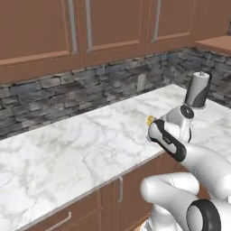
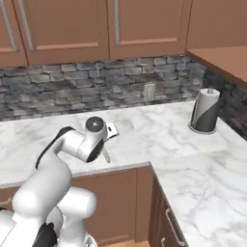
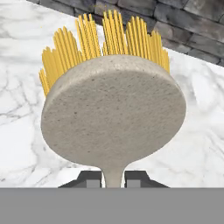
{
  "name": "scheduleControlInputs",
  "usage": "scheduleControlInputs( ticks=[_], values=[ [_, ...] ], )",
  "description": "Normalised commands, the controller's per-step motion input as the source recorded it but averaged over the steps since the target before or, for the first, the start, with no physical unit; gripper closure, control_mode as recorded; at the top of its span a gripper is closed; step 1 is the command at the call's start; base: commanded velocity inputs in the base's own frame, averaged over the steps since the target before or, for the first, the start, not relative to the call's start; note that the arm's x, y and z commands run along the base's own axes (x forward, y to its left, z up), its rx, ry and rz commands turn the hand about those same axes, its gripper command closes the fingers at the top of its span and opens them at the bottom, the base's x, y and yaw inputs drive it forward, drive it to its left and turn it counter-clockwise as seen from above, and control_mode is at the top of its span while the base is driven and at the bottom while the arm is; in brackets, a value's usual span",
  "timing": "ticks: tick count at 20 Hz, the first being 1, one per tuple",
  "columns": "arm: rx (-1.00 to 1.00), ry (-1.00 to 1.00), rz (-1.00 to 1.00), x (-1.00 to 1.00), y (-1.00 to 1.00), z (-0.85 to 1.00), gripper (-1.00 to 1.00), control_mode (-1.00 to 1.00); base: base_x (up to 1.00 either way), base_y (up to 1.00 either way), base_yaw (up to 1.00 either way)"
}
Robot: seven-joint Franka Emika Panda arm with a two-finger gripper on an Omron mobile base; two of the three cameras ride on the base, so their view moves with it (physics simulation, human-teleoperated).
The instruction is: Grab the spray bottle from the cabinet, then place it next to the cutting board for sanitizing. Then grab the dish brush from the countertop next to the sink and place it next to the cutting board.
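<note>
In the left base view, over the countertop (image 1: 81, 149), the dish brush (image 1: 150, 120) is seen carried. In the right base view, its handle shows below the hand. In the hand view, the gripper (image 3: 113, 179) is closed on it; the cutting board must be reached next.

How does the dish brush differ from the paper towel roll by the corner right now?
The dish brush is clamped by its handle in the shut hand, above the countertop; the paper towel roll stands upright on the marble. The brush has yellow bristles on a speckled beige head; the roll is white and dark grey. The brush is thin-handled; the roll is a thick cylinder.
</note>
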Motion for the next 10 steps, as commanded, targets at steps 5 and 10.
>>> scheduleControlInputs(
  ticks=[5, 10],
  values=[
    [0.00, 0.00, 0.00, 0.00, 0.00, 0.00, 1.00, 1.00, -0.30, 0.71, 0.53],
    [0.00, 0.00, 0.00, 0.00, 0.00, 0.00, 1.00, 1.00, -0.27, 1.00, 0.27]
  ],
)
